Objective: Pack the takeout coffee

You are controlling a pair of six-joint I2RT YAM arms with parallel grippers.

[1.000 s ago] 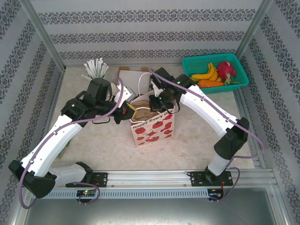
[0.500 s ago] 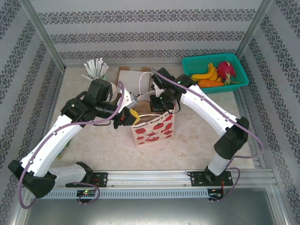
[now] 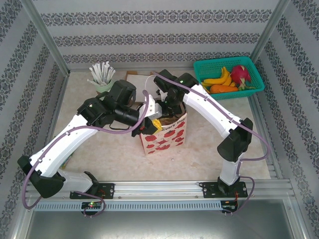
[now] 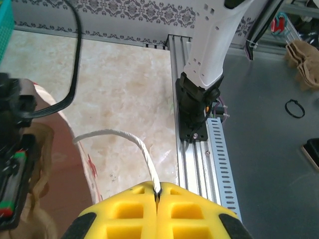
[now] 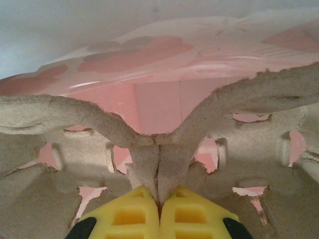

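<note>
A white paper bag (image 3: 167, 137) with red prints stands at the table's middle. My left gripper (image 3: 152, 124) is at its left rim, shut on the bag's white rope handle (image 4: 127, 137), which runs into the closed yellow pads of the left gripper (image 4: 157, 191). My right gripper (image 3: 164, 112) reaches down into the bag's mouth. In the right wrist view the right gripper (image 5: 159, 199) is shut on the middle ridge of a brown pulp cup carrier (image 5: 239, 99), with the bag's pink inner wall (image 5: 154, 107) behind it. The takeout coffee is hidden.
A teal basket (image 3: 254, 69) of fruit sits at the back right. A green cup of white wrapped sticks (image 3: 102, 74) stands at the back left, with a flat pale piece (image 3: 137, 78) behind the bag. A metal rail (image 3: 164, 189) lines the near edge.
The right gripper has stayed in the bag's mouth with the carrier. The left arm has swung right, closer over the bag's left rim, still holding the handle.
</note>
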